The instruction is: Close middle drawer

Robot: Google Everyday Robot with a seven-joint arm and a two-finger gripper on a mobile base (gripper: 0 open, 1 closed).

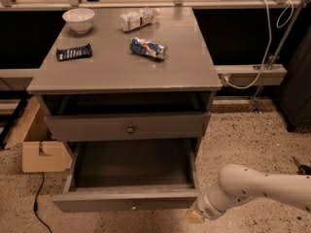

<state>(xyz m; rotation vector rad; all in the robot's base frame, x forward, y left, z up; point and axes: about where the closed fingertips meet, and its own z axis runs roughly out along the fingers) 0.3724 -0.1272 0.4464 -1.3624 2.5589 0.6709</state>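
One grey cabinet is seen from above, and two drawers are visible in it. The middle drawer is pulled far out, with its deep tray exposed and nothing seen inside. One small pale knob is seen at the centre of its low front. The top drawer above it is set slightly out from the frame, and one dark round knob is fixed to it.

One gripper is seen low at the right, just beside the right front corner of the middle drawer. Contact cannot be told, and whether the gripper is spread or closed cannot be told either. It is carried by one white arm entering from the right edge.

Four items are counted on the counter:
- one white bowl at the back left
- one dark blue packet at the left
- one pale bottle lying at the back centre
- one blue-and-silver can near the middle

All four are kept apart from each other.

One cardboard box is seen on the speckled floor left of the cabinet. One black cable is laid below it.
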